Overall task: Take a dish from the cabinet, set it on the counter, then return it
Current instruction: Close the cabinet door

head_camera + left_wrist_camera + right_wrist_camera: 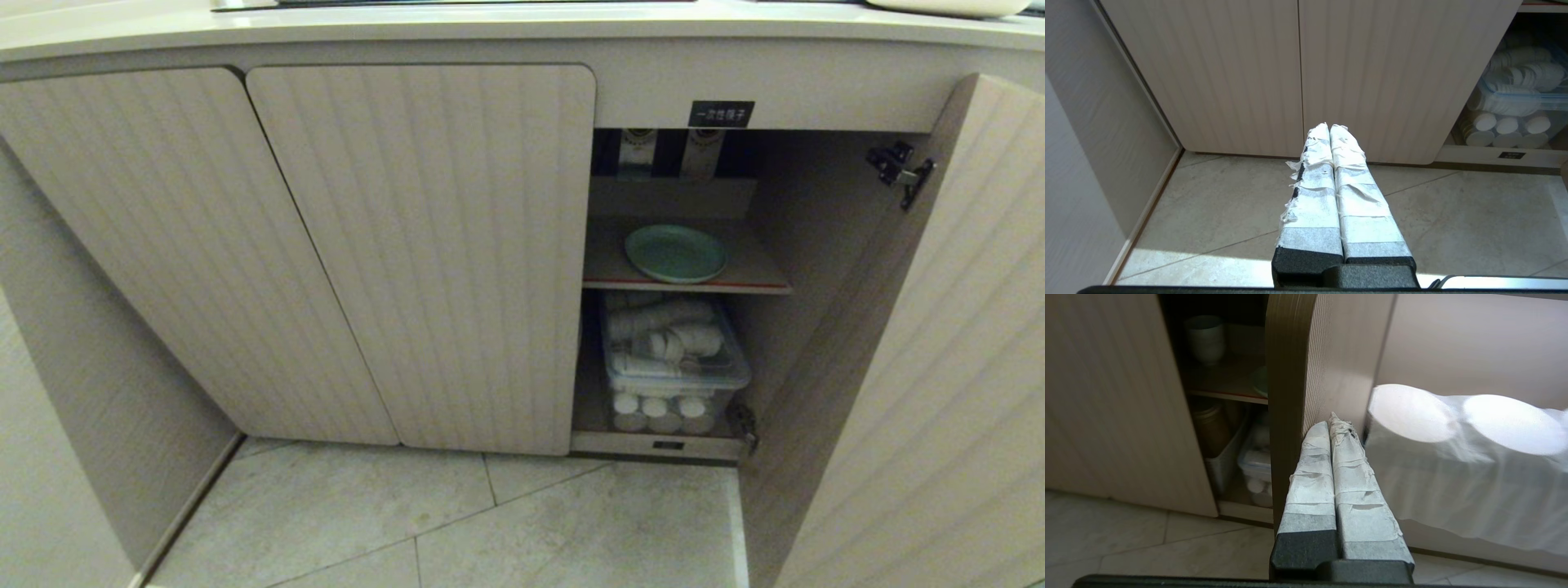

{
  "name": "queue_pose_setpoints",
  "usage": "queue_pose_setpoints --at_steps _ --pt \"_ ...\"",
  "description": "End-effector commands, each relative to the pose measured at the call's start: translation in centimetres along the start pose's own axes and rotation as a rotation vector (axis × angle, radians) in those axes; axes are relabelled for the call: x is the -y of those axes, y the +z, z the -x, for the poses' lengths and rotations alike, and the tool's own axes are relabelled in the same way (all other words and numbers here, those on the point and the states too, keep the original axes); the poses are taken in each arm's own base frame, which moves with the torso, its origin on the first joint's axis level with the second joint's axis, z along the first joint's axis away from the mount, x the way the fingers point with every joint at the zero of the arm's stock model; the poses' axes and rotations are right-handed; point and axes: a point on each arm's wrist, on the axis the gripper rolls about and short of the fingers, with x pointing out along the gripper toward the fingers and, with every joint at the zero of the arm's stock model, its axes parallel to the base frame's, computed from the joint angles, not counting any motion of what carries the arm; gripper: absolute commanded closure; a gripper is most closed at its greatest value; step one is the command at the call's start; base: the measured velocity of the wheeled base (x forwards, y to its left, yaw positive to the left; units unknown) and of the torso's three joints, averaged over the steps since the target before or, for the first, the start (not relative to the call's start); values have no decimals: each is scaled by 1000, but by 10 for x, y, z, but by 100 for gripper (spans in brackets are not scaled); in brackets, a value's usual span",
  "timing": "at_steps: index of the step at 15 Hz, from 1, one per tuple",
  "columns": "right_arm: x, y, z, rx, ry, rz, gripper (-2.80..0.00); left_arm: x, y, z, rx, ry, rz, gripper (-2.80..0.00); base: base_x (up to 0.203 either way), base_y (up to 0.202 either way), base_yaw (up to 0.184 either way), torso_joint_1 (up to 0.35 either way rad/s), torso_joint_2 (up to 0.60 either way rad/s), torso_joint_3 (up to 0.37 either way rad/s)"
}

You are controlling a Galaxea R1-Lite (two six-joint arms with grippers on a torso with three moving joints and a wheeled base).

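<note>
- Head view: the cabinet [420, 253] has its two left doors closed and its right-hand door [922, 343] swung open. The plate [676, 253] lies flat on the inner shelf [608, 265], whose front edge is lined in red, just under a small black label [721, 113]. Below the shelf is a clear plastic box [678, 371] packed with white cups. The counter [490, 20] runs along the top, and its visible strip carries no green plate. Neither arm shows here.
- Judged from this, the door is still open but the plate is already back from the counter, so only pushing the door shut is still to come.
- Left wrist view: the left gripper [1329, 127] hangs over the tiled floor [1216, 204], facing the closed doors and well apart from them. Its tape-wrapped fingers [1310, 192] are pressed together with no gap, holding nothing and touching nothing. The arm looks parked.
- Right wrist view: the right gripper [1329, 421] sits at the outer face of the open door, close beside its front edge; whether the tips touch it I cannot tell. Its fingers [1310, 490] are likewise pressed tight and hold nothing. Past the door edge a sliver of the plate shows on the shelf, with a pale cup [1205, 337] further back. A white cloth [1461, 465] covers something on the far side of the door.
</note>
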Motion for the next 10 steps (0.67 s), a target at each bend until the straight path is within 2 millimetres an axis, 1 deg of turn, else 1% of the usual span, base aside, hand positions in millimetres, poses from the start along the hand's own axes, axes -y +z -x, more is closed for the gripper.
queue_pose_setpoints --at_steps 1,3,8,10 --pt "-3 1 -7 -17 44 5 0 0 0 0 0 0 0 0 0 0 0 0 0 0" --pt "-5 3 -13 -10 67 0 0 0 0 0 0 0 0 0 0 0 0 0 0 0" --pt "-20 10 -36 -18 122 -2 0 0 0 0 0 2 0 0 0 0 0 0 0 0" --pt "-24 9 -42 -31 136 4 0 0 0 0 0 2 0 0 0 0 0 0 0 0"
